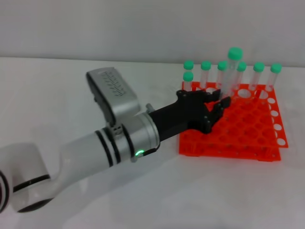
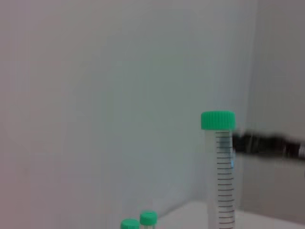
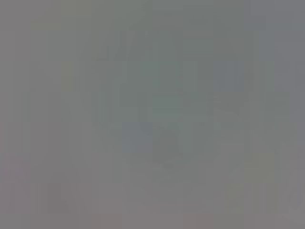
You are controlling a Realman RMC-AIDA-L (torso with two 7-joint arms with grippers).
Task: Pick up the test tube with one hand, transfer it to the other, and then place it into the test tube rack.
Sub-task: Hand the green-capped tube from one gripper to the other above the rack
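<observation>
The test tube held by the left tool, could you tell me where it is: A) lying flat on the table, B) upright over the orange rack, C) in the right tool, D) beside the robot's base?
B: the left tool holds the test tube upright above the test tube rack.

The test tube (image 1: 232, 71) is clear with a green cap and thin black lines up its side. The test tube rack (image 1: 248, 131) is bright orange-red, dotted with round holes. The left gripper (image 1: 220, 104) is black. Its arm is white with black bands and a tiny green light.
</observation>
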